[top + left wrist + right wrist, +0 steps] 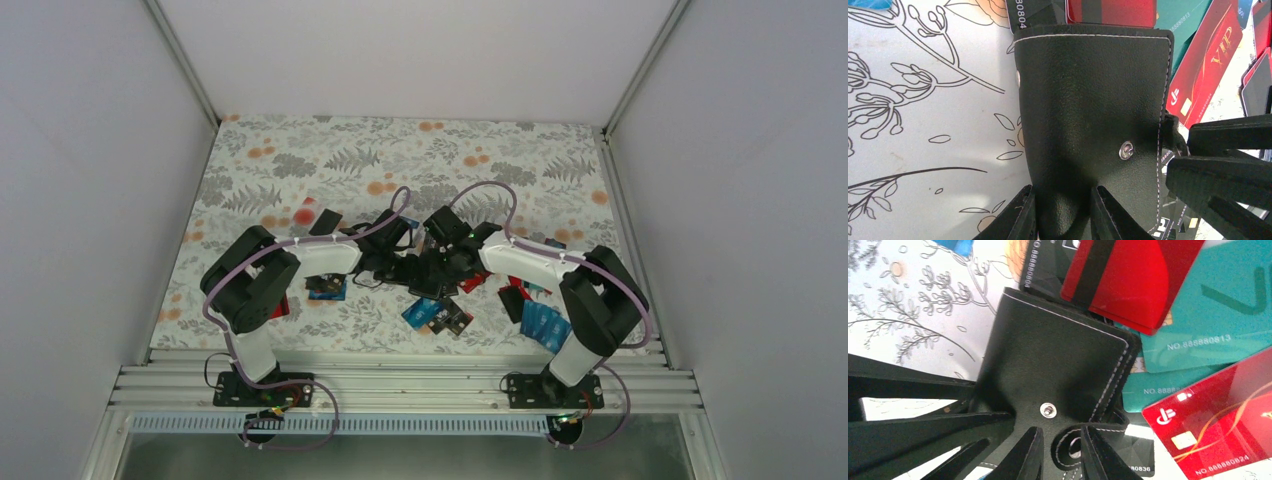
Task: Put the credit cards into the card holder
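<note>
The card holder (1088, 100), black leather with white stitching and a metal snap stud (1126, 150), is at mid-table where the two arms meet. It is above the floral tablecloth (923, 100).

Left gripper (1064, 194): jaws narrowly parted and clamped on the holder's near edge. The leather bulges between the fingers.

Right gripper (1062, 436): jaws set close together, with the holder's curled strap tab (1068, 450) between them but not yet gripped. In the left wrist view its fingers sit just beside the holder's stitched right edge.

Whether the holder rests on the cloth or is lifted off it cannot be told.

The credit cards (545, 325) are outside the holder. A red card with a black stripe (1133, 280) overlaps a teal card (1218, 325) beyond the holder's far edge. A black card with white numbers (1045, 260) lies beside them. A red VIP card (1205, 65) lies to the right. More cards are scattered near both arms in the top view.
</note>
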Motion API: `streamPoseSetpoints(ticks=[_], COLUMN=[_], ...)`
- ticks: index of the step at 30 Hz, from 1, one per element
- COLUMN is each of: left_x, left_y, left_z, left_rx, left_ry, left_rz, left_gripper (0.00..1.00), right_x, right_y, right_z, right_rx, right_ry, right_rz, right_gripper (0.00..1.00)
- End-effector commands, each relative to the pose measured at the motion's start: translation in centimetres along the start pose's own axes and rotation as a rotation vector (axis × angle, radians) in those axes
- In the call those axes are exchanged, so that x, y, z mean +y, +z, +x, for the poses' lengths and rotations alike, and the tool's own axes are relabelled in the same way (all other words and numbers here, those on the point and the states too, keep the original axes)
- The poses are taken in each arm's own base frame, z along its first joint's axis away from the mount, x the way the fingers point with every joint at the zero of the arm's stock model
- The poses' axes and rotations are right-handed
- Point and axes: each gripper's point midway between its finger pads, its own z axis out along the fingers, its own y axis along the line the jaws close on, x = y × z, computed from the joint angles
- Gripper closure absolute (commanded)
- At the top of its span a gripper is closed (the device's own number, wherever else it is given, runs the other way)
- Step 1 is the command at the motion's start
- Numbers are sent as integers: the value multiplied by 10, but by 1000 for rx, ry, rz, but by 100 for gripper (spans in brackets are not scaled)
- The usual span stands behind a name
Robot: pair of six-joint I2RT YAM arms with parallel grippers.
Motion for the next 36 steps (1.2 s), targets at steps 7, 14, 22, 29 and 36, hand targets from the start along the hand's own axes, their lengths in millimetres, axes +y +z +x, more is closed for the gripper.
streamPoseSetpoints(ticks=[7,14,22,29,36], left_x=[7,7,6,5,6], left_y=[10,10,10,10,12], left_z=[18,18,18,19,20], left_rx=[57,57,57,59,64], left_ry=[-11,-13,-13,-12,-11], left_rz=[-18,-19,-13,-7,-3], left_gripper=[74,74,75,75,75], right_x=[-2,-4,6,12,17], right_y=[-5,-5,-4,7,12], right_z=[-4,-4,-4,-5,-6], right_rx=[-20,-21,-15,2,9], right_ry=[-13,-11,-9,-11,-10], right_rz=[61,69,20,7,-7], right_gripper=[88,96,96,96,96])
